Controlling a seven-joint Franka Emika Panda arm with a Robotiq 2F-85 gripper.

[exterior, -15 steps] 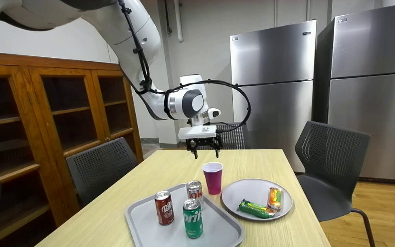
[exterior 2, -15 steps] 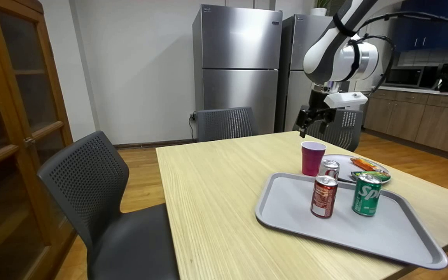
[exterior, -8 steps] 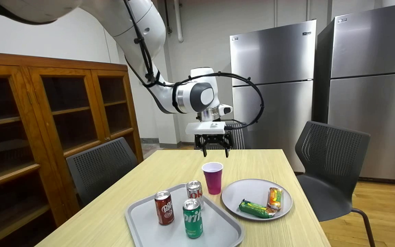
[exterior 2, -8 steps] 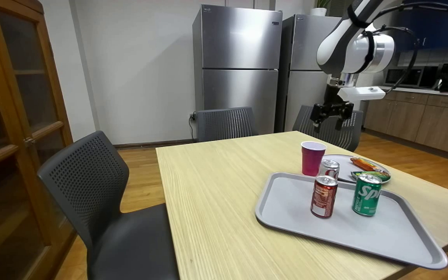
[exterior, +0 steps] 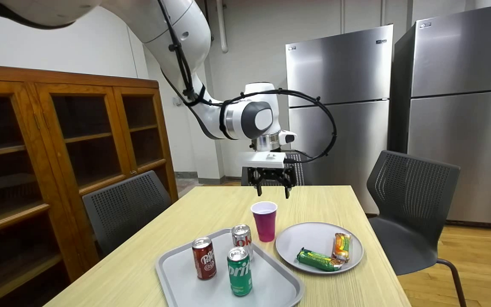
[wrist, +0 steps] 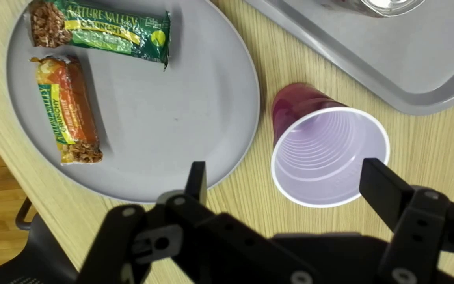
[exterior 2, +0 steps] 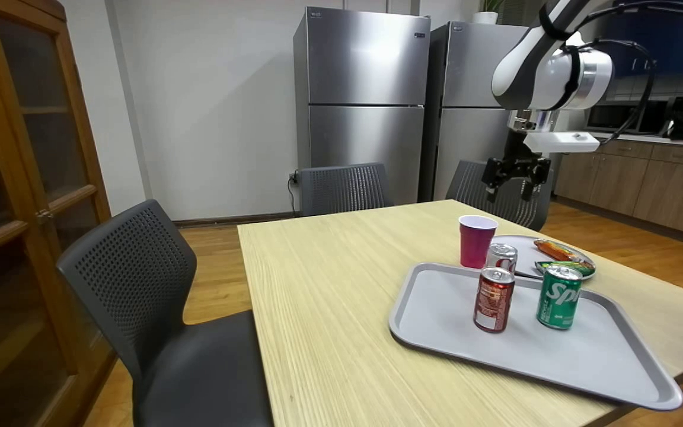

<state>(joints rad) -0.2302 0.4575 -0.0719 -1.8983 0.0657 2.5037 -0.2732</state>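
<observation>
My gripper (exterior: pixel 273 194) stands open above the table, holding nothing. Nearest to it is a purple cup (exterior: pixel 266 226) with a white inside, upright on the table. In both exterior views the jaws hang higher than the cup, apart from it. From the wrist view the cup's mouth (wrist: pixel 329 157) appears ahead of the gripper (wrist: pixel 286 173), with one of its fingers (wrist: pixel 384 189) overlapping the rim in the picture. Beside the cup lies a grey plate (wrist: pixel 164 126) bearing a green-wrapped granola bar (wrist: pixel 120 33) and an orange-wrapped one (wrist: pixel 69 112).
A grey tray (exterior 2: pixel 436 308) carries a Dr Pepper can (exterior: pixel 204 258), a Sprite can (exterior: pixel 240 273) and a silver Coke can (exterior: pixel 242 238), all upright. Dark chairs (exterior: pixel 414 200) surround the table (exterior 2: pixel 318 284). A wooden cabinet (exterior: pixel 77 162) and steel fridges (exterior: pixel 339 106) stand behind.
The arm has shifted toward the right side of both exterior views, with a slight rise at first and a small dip since. Its jaws have stayed open. Cup, plate and cans are unmoved.
</observation>
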